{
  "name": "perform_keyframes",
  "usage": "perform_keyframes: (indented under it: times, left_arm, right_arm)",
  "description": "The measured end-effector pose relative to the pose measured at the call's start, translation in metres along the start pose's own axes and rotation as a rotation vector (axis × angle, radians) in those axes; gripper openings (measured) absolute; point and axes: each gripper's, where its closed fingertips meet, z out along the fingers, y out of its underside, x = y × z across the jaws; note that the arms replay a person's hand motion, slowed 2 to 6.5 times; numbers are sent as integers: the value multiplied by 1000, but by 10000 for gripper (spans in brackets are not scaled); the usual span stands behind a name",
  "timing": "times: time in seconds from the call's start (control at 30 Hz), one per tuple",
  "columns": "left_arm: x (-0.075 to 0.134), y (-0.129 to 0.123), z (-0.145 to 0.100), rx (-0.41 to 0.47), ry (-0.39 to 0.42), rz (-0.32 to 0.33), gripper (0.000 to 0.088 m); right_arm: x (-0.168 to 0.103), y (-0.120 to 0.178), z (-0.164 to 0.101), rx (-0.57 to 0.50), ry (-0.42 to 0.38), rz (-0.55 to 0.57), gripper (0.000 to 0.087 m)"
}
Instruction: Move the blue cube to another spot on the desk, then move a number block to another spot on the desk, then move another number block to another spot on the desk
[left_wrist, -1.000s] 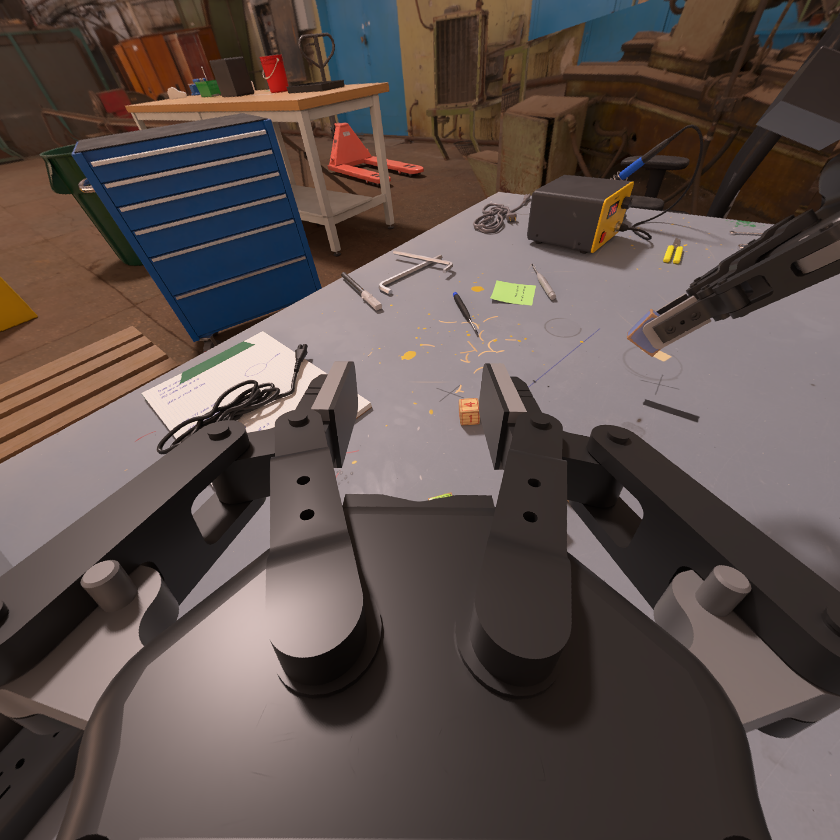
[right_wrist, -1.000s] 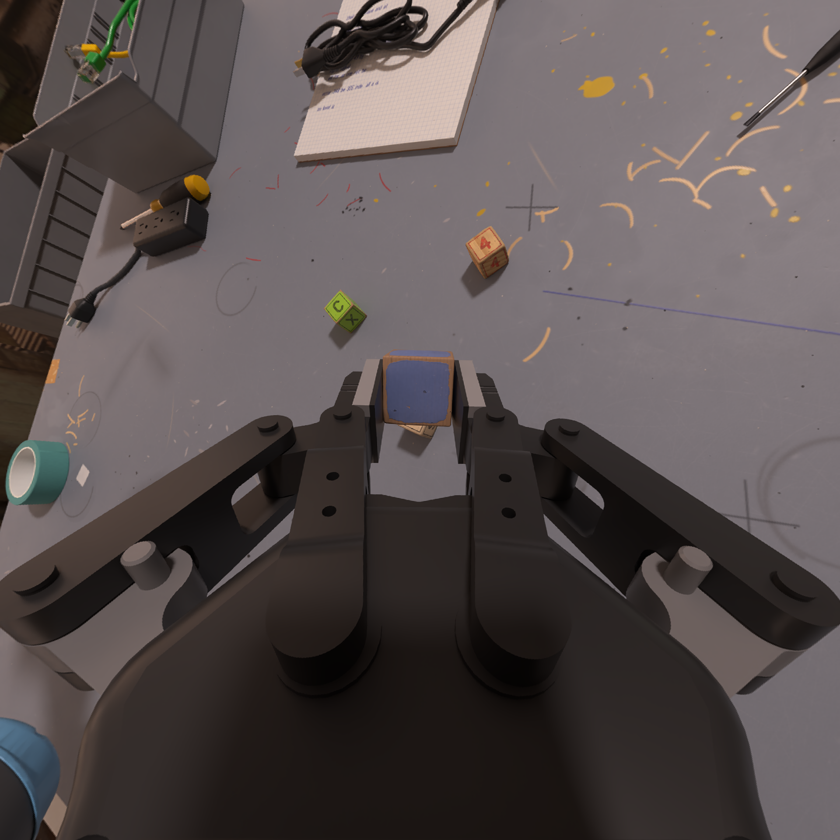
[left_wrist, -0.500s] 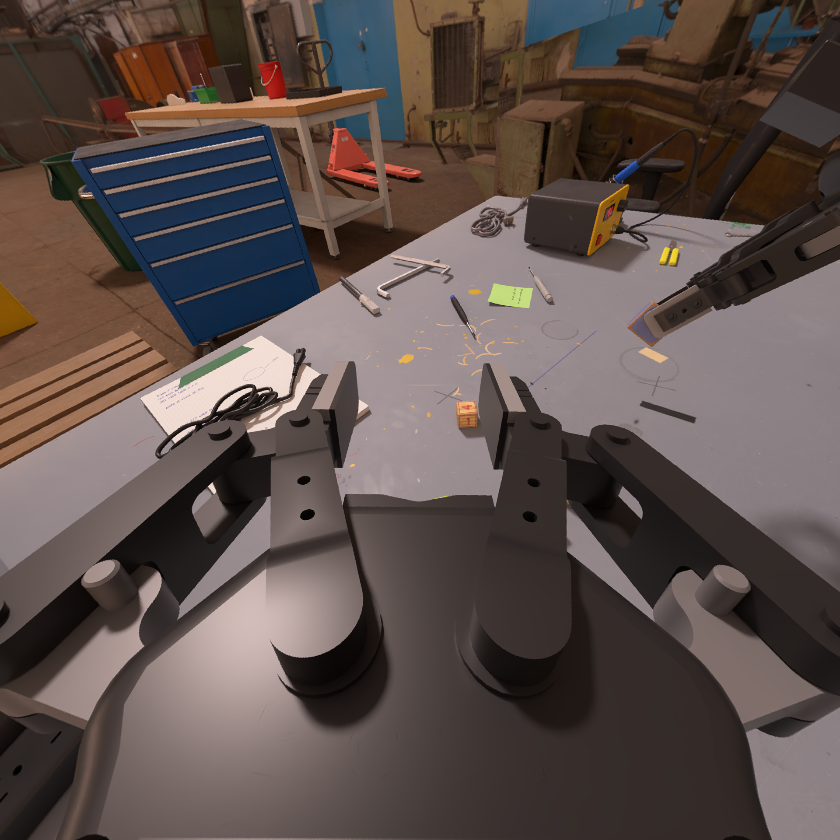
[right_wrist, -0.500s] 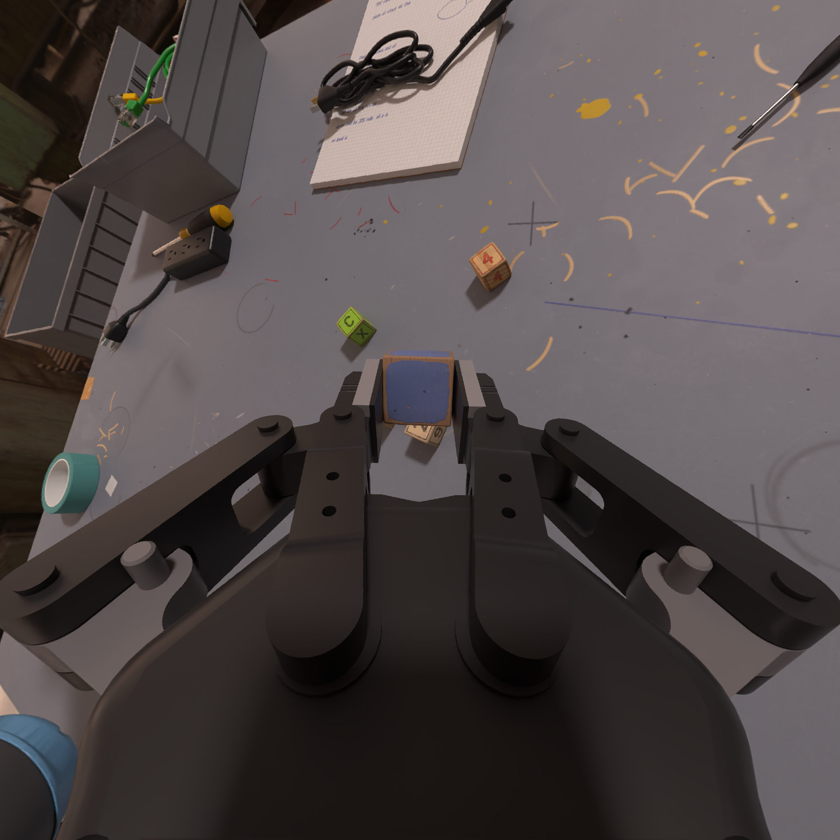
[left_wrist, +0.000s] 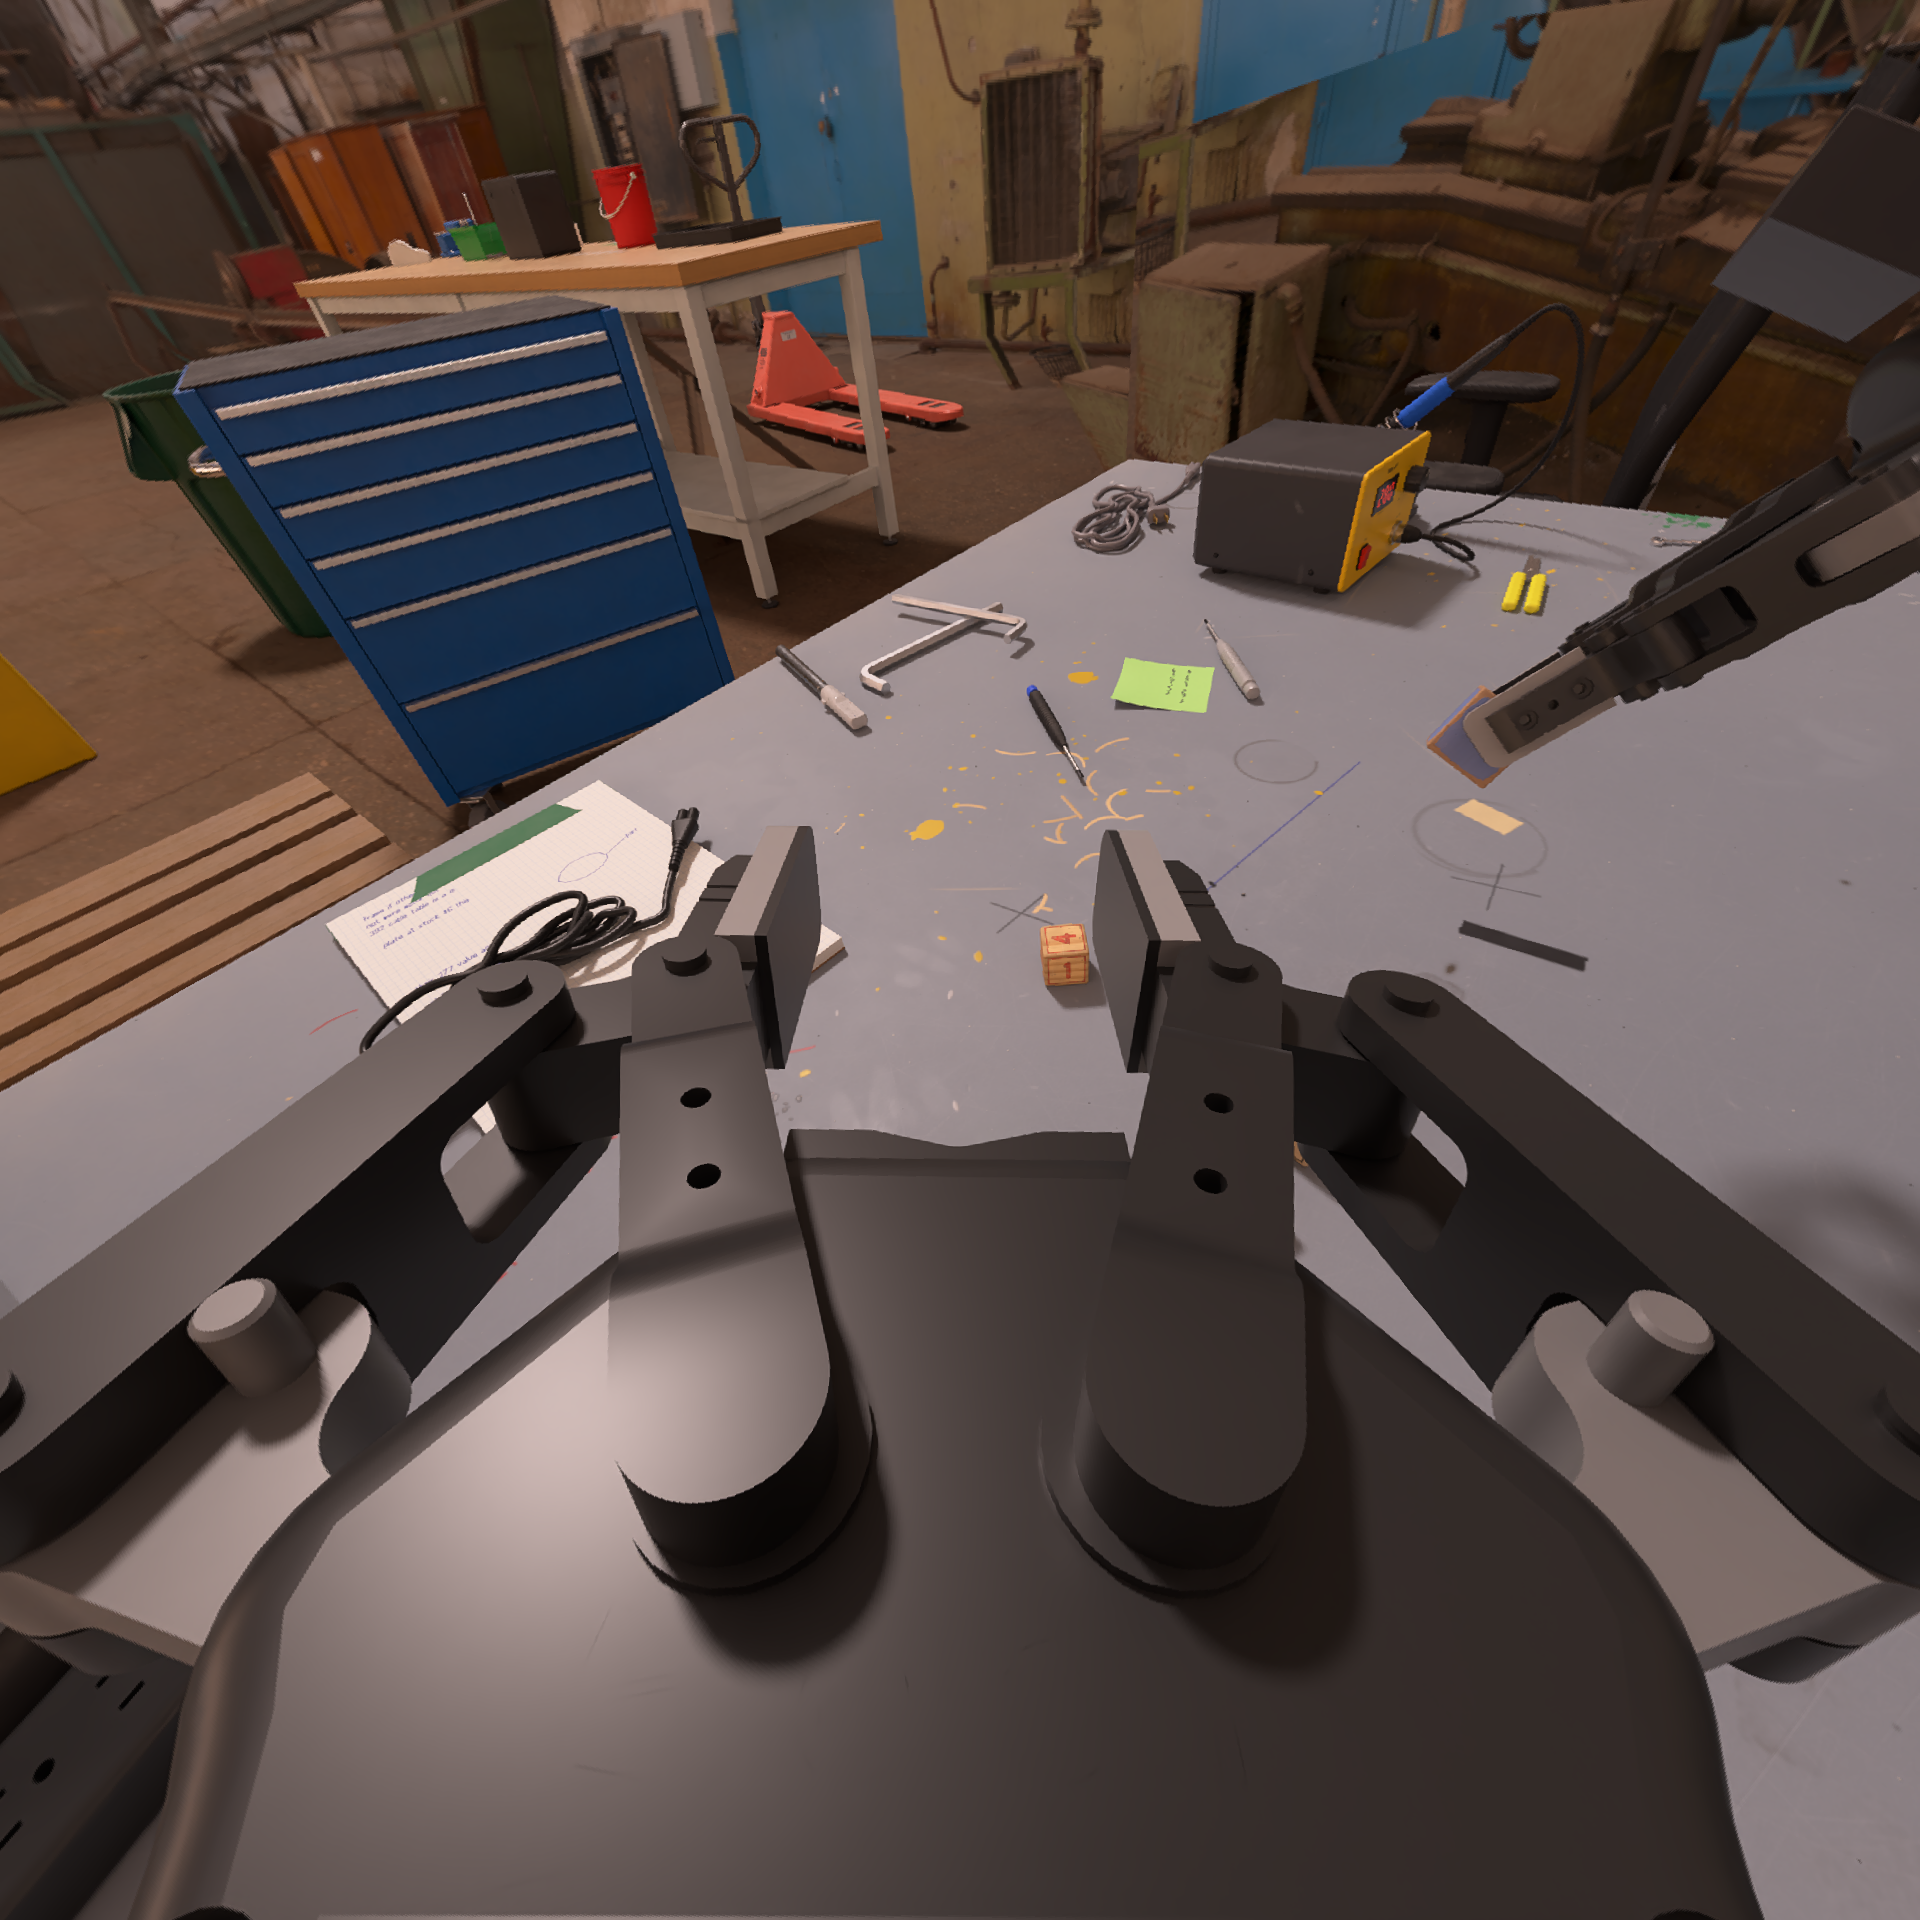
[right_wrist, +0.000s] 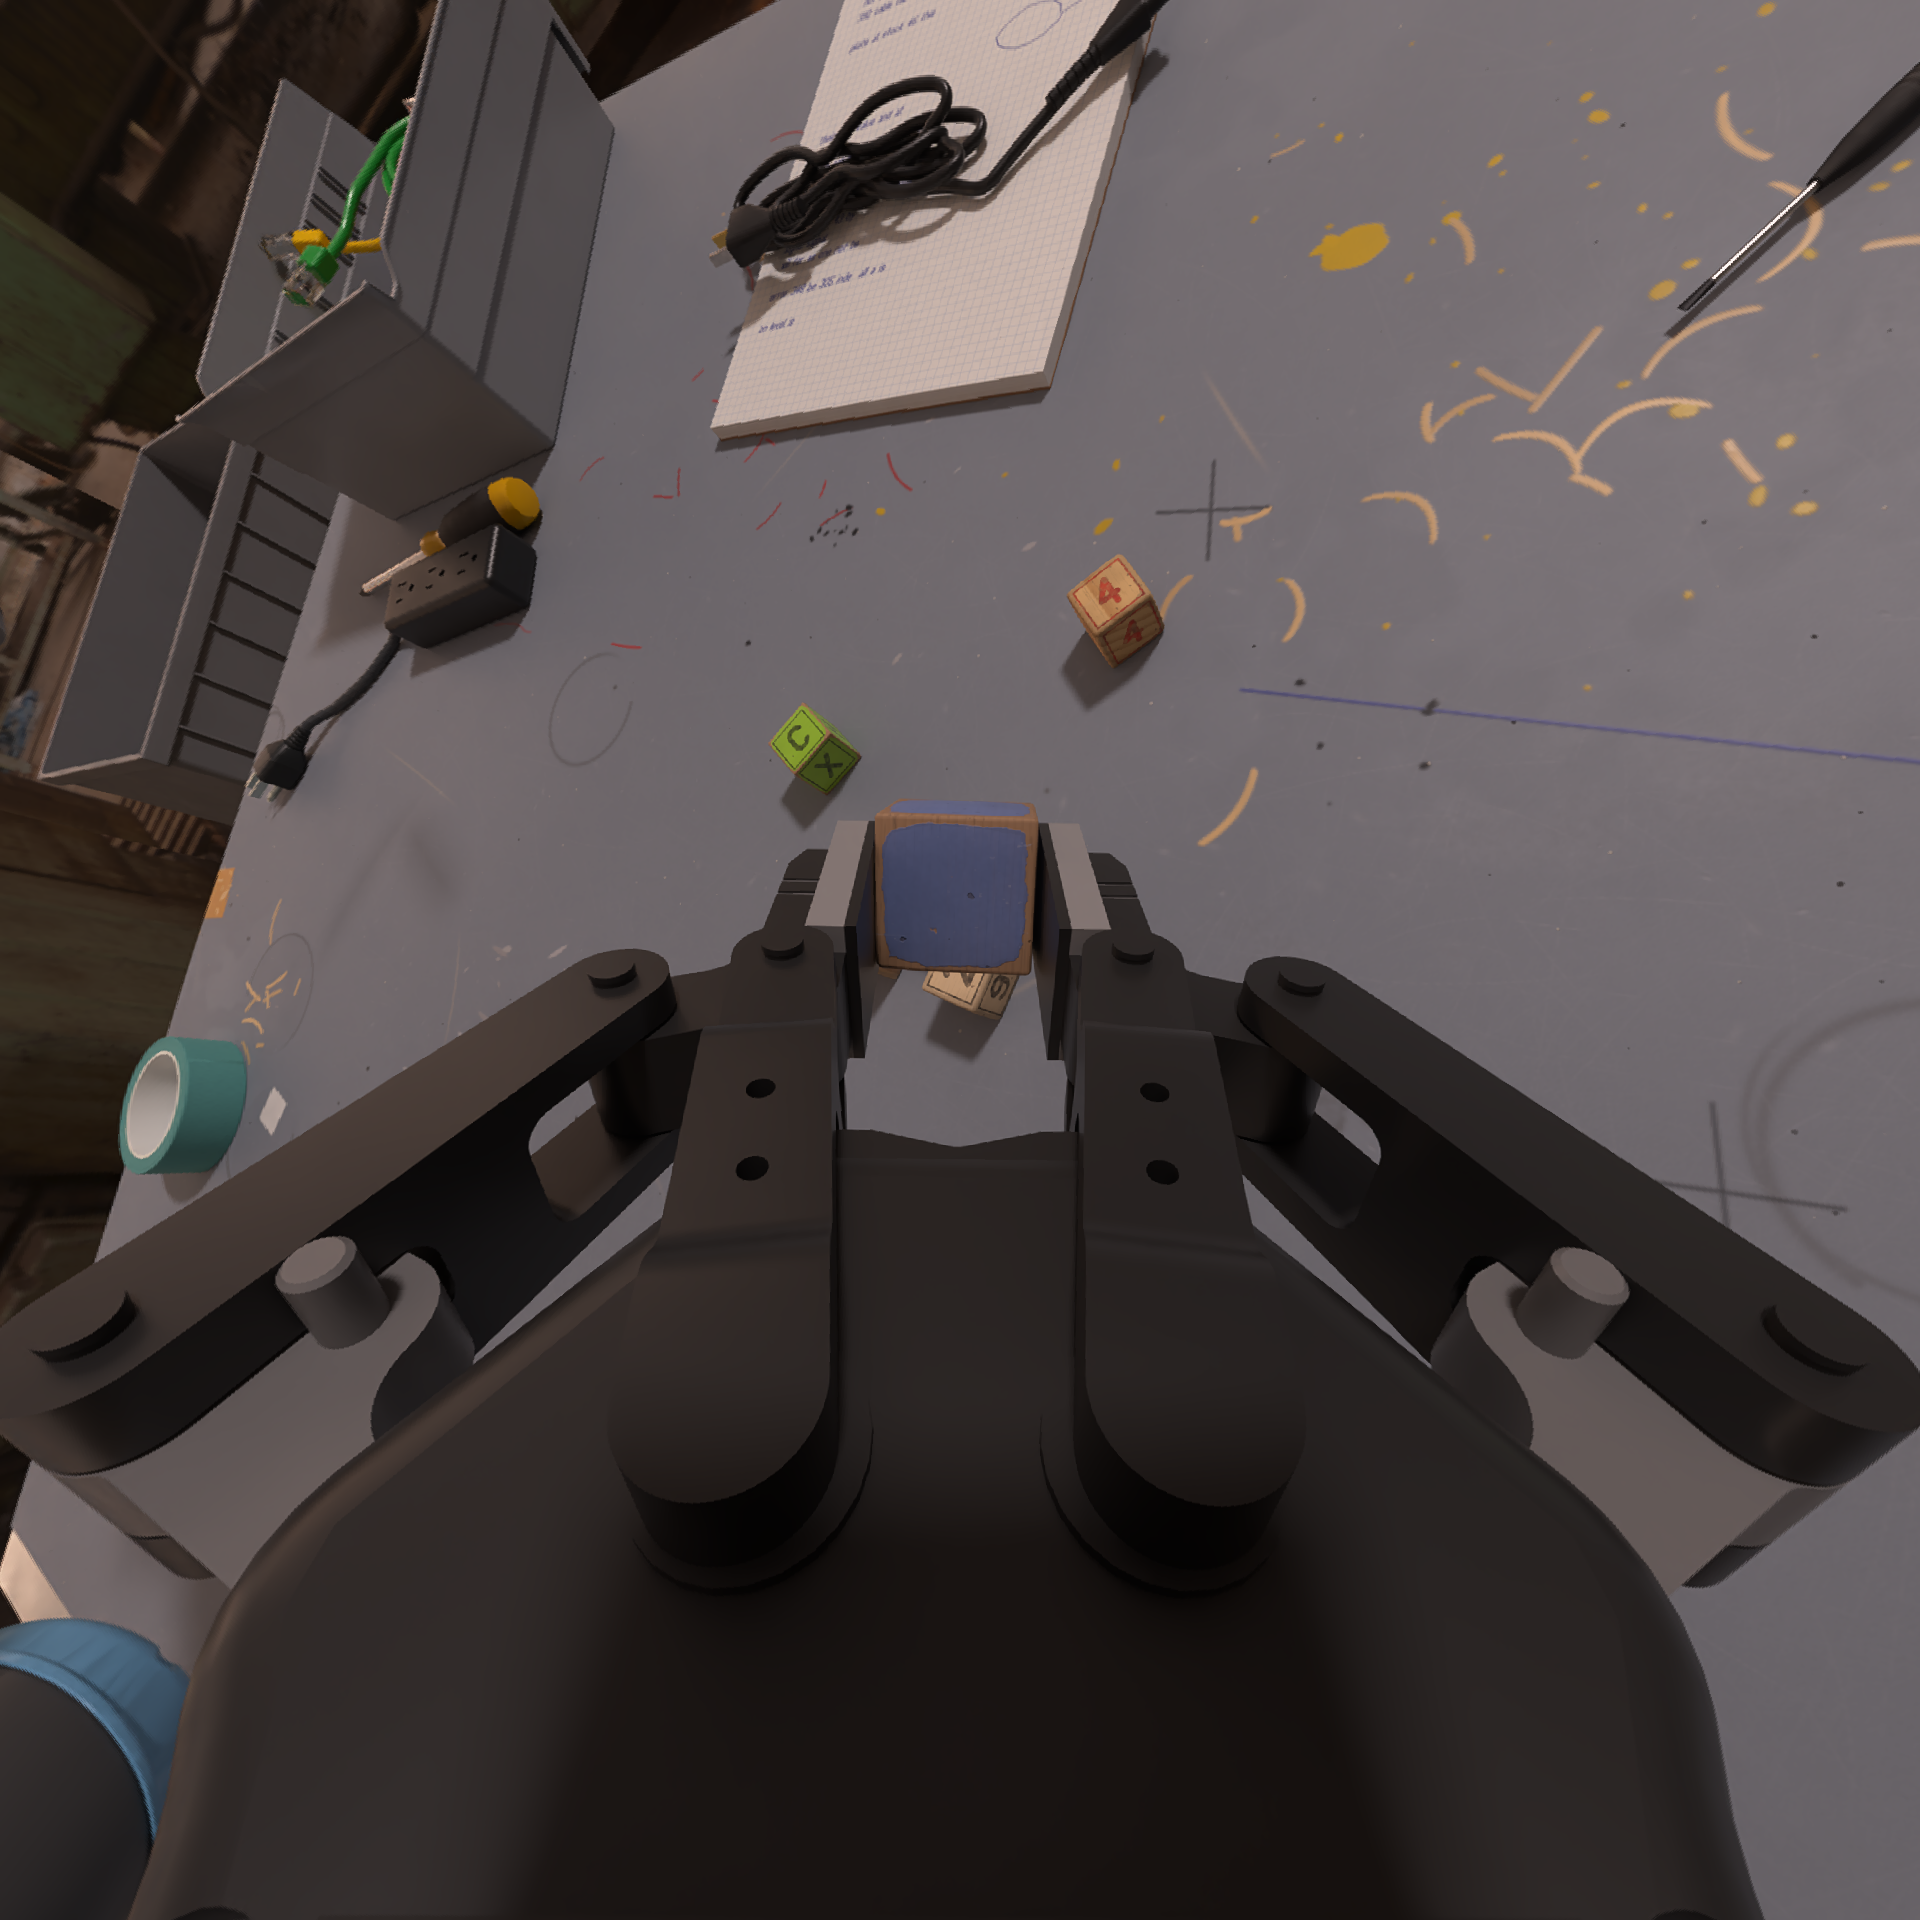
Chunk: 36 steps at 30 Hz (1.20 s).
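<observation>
Right gripper (right_wrist: 956, 914), mine, clenched on blue cube (right_wrist: 954, 891); lowering risks striking pale number block (right_wrist: 971, 989) beneath cube.

Wooden blue cube (right_wrist: 954, 885) with worn paint, matt grey desk (right_wrist: 1507, 935), matt paper notepad (right_wrist: 940, 260)

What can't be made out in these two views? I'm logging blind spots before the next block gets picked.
- Pale block, right wrist view: mostly hidden under the blue cube held by the right gripper.
- Green block: absent from the left wrist view, apparently behind the open left gripper.
- Blue cube's height above the desk: unclear in either view.
</observation>
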Motion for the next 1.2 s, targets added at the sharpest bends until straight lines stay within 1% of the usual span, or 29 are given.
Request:
perform_keyframes:
  times: [0.73, 1.2]
  left_arm:
    - [3, -2, 0, 3, -3, 20, 480]
    - [3, -2, -1, -5, -6, 31, 482]
  right_arm:
    - [12, -8, -7, 2, 54, -46, 261]
    - [26, -13, -19, -18, 102, -78, 261]
